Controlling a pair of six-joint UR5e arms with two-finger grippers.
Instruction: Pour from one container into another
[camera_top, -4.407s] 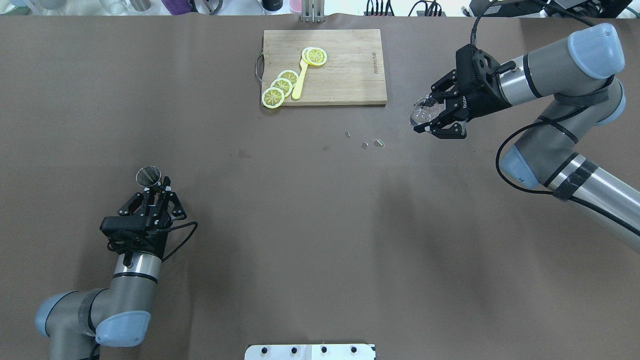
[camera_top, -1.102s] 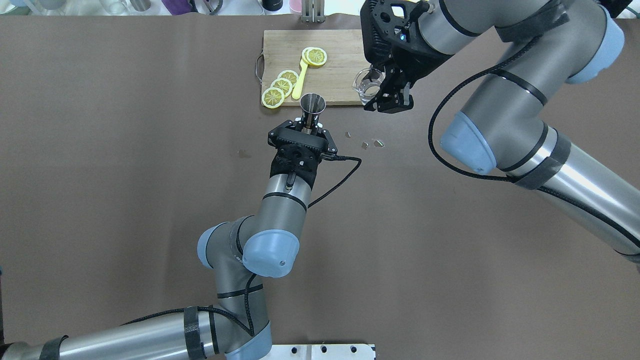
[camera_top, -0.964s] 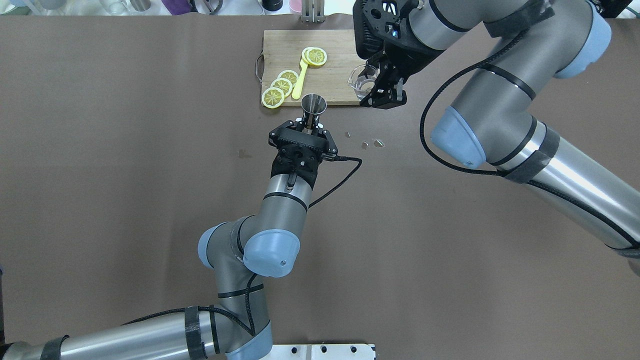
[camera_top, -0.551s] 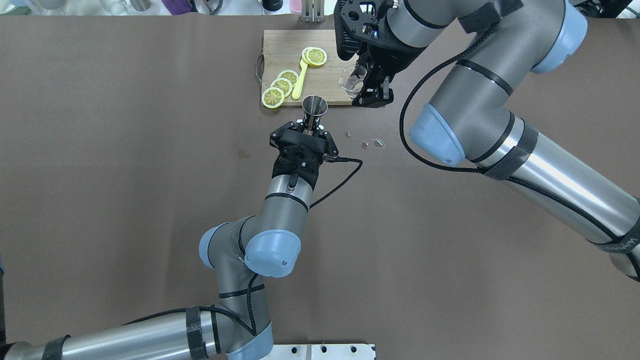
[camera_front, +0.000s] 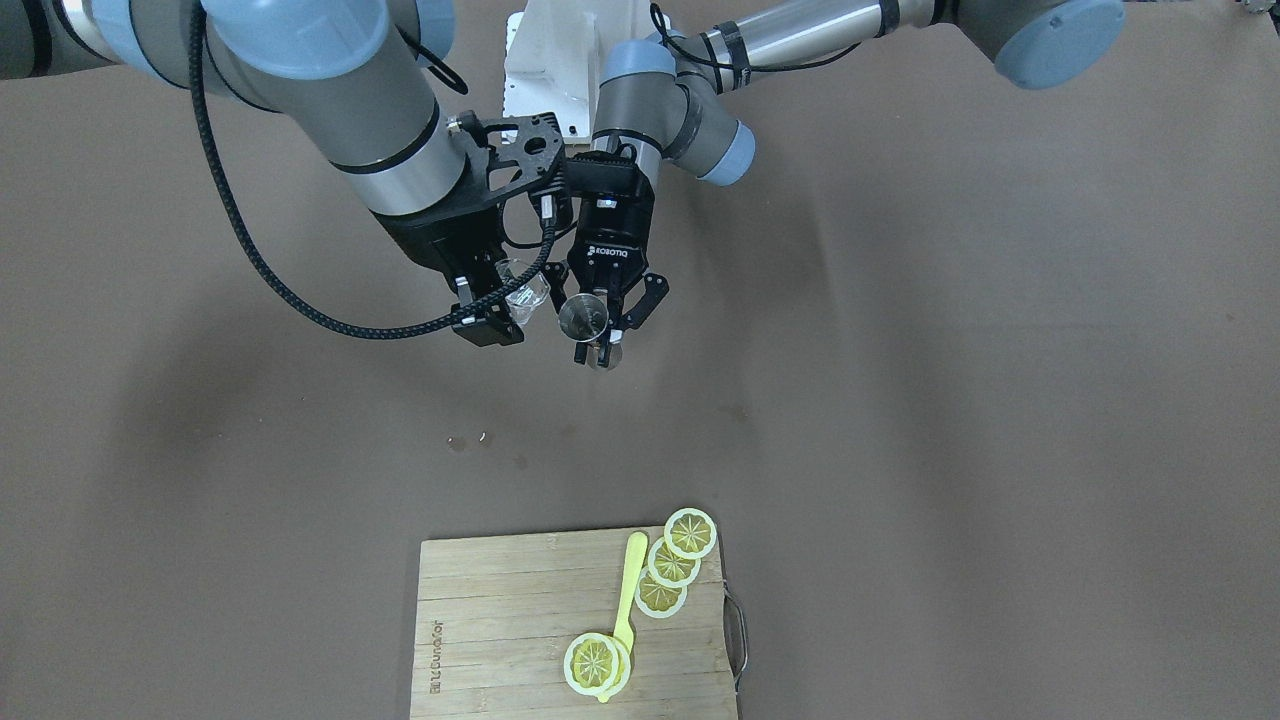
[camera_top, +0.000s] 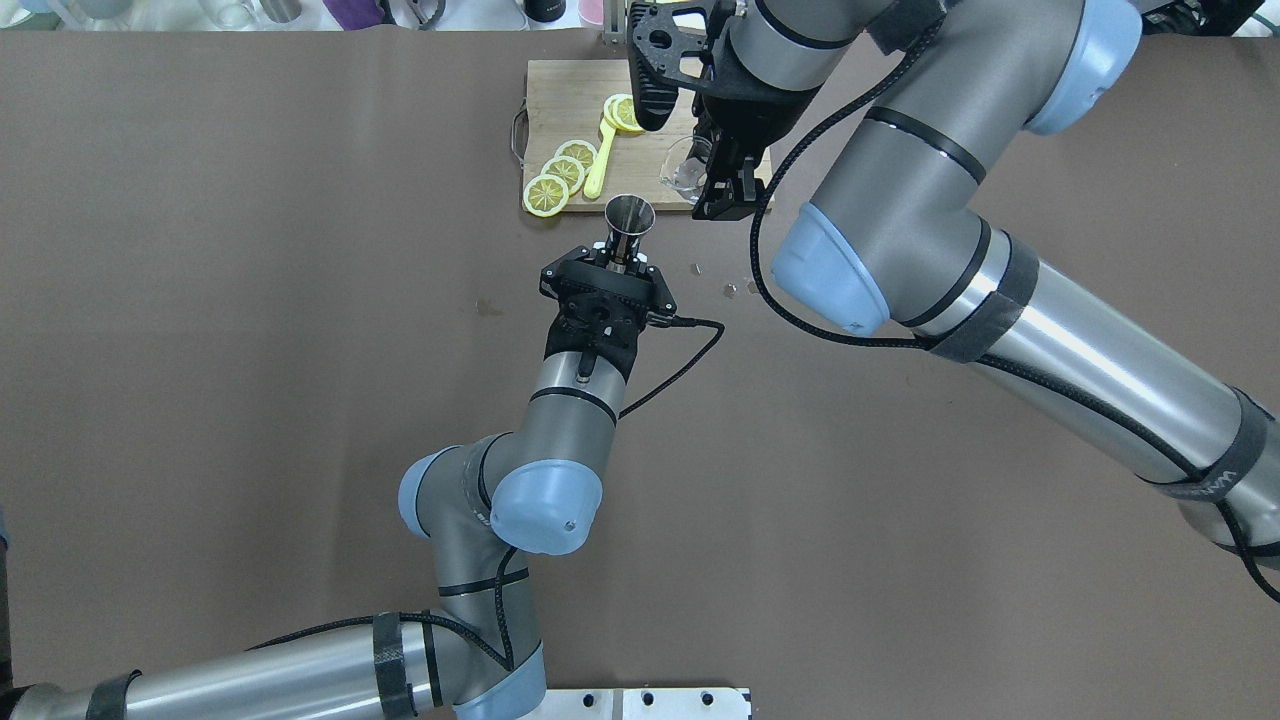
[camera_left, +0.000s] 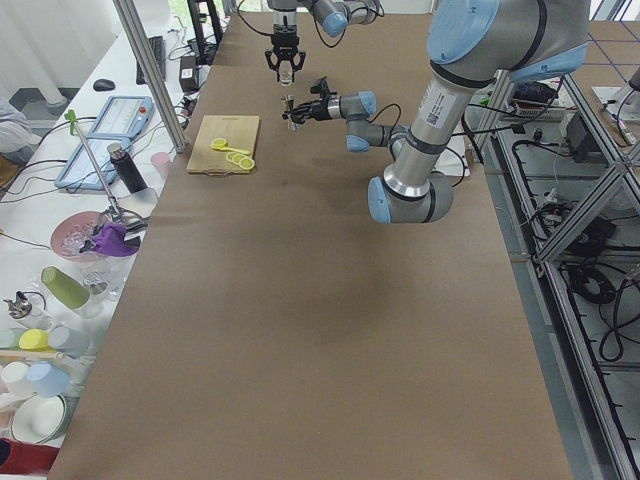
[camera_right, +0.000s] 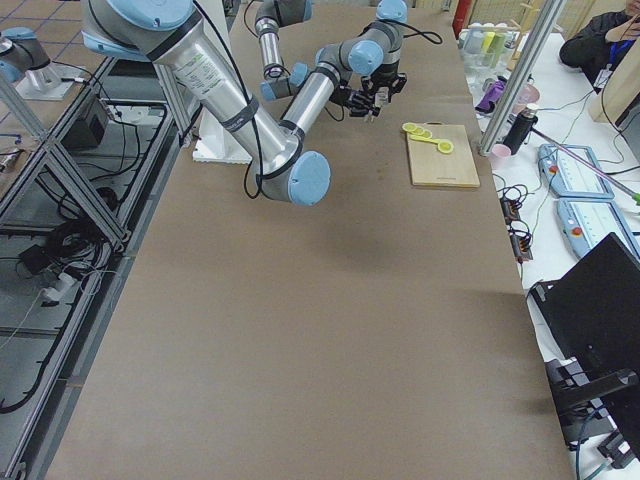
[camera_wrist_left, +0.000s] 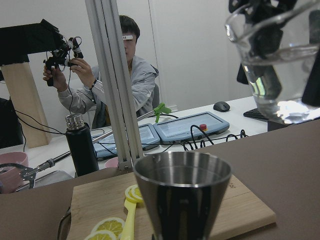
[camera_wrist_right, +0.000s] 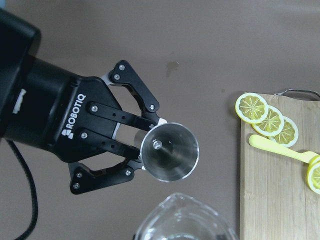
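In your left gripper (camera_top: 622, 258), clamped tight, the steel jigger (camera_top: 629, 214) stands upright with its wide mouth up. Just beside that gripper and a bit higher, your right gripper (camera_top: 722, 195) squeezes the glass beaker (camera_top: 682, 172) with clear water (camera_wrist_left: 280, 97) inside. They are close together but not touching.

A brown-covered bench (camera_top: 300, 400) carries a wooden cutting board (camera_front: 500, 620) near its edge farthest from the robot; a few small drops of water and a dark stain (camera_top: 487, 307) lie nearer the middle
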